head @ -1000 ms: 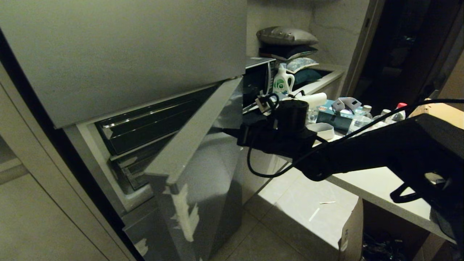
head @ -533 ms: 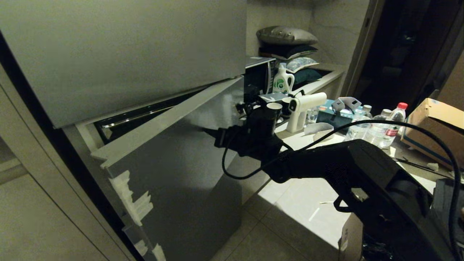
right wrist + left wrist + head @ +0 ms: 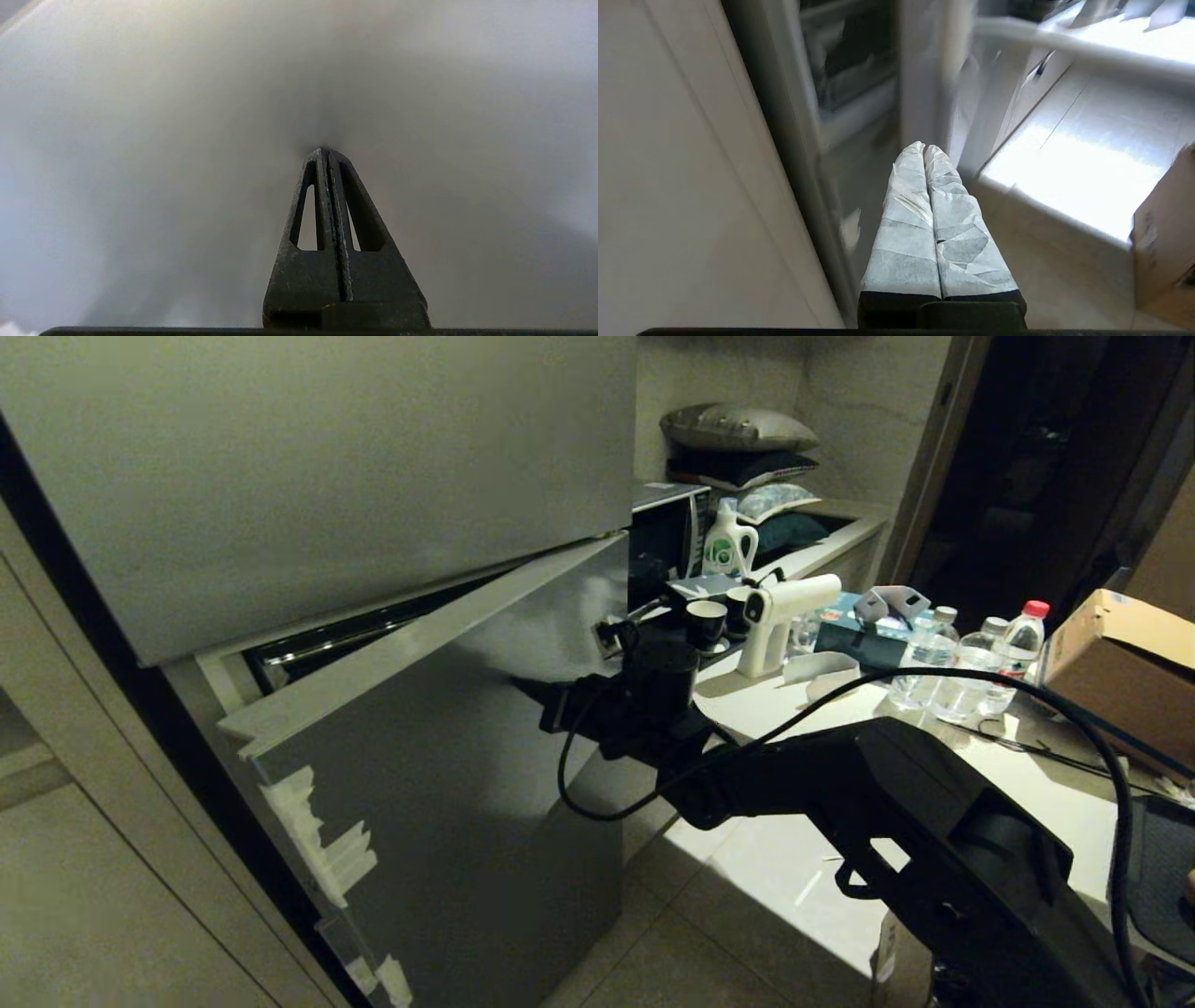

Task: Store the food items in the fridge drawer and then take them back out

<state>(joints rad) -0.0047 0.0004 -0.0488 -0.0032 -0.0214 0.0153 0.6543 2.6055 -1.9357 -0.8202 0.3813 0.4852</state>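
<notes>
We press our right tool (image 3: 327,151), fingers closed and empty, against the grey lower fridge door (image 3: 448,784), closing it. The food items are out of sight, the drawer partly in sight. Next: push until shut.

The right arm (image 3: 887,803) reaches forward and leftward, elbow bent; the right gripper (image 3: 325,151) has its fingers pressed together, empty; the left gripper (image 3: 924,148) points level, its wrapped fingers (image 3: 906,224) pressed together too.
</notes>
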